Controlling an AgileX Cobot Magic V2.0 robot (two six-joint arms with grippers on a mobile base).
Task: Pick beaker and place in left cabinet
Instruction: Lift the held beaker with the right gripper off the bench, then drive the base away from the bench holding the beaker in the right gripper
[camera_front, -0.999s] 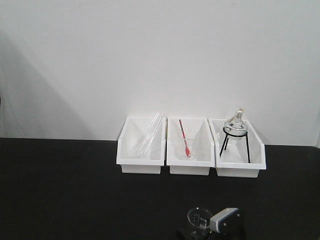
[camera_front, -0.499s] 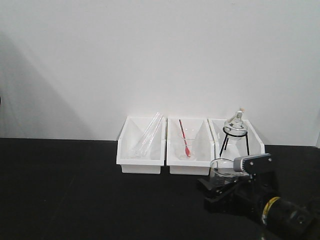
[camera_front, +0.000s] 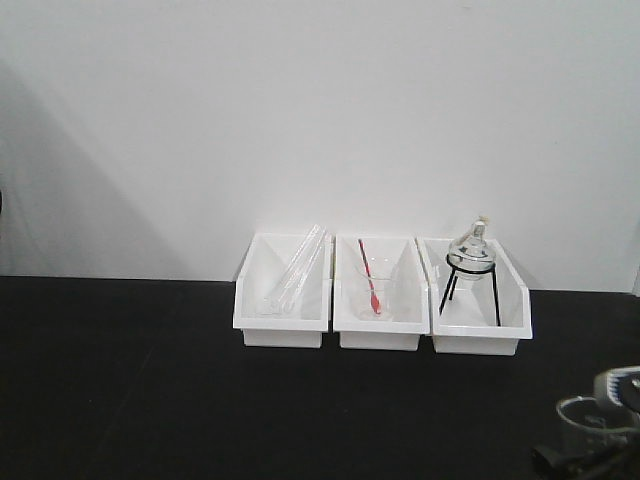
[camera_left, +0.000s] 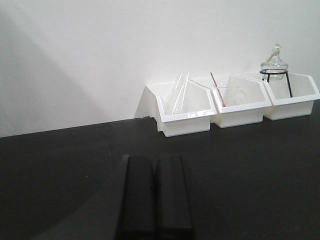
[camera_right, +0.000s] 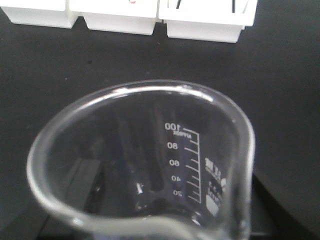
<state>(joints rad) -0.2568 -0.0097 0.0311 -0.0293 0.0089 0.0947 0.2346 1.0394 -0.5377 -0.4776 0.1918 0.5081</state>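
The small clear glass beaker with white printed graduation marks (camera_right: 192, 165) sat inside the right end effector (camera_right: 160, 202), filling most of the right wrist view. Its rim and pour spout were closest to the camera, and the scale from 20 to 100 faced the lens. The black fingers (camera_right: 82, 187) of that end effector showed through the glass on both sides of the beaker's base, clamped against it. In the front view the same beaker (camera_front: 590, 425) appeared at the lower right corner of the frame, upright, well apart from the bins and nearer the camera than they were.

The left end effector (camera_left: 155, 165) was empty, its 2 black fingers pressed together side by side above the black table (camera_left: 260, 165).

At the back of the table, against the plain white wall (camera_front: 300, 120), stood 3 white plastic bins in a row, just beside one another. The left bin (camera_front: 283, 335) held long clear glass tubes (camera_front: 297, 268) leaning on its rim, the middle bin (camera_front: 378, 338) held a clear beaker with a red stirrer (camera_front: 374, 290), and the right bin (camera_front: 478, 342) held a round glass flask (camera_front: 470, 250) resting on a black tripod stand (camera_front: 495, 295)
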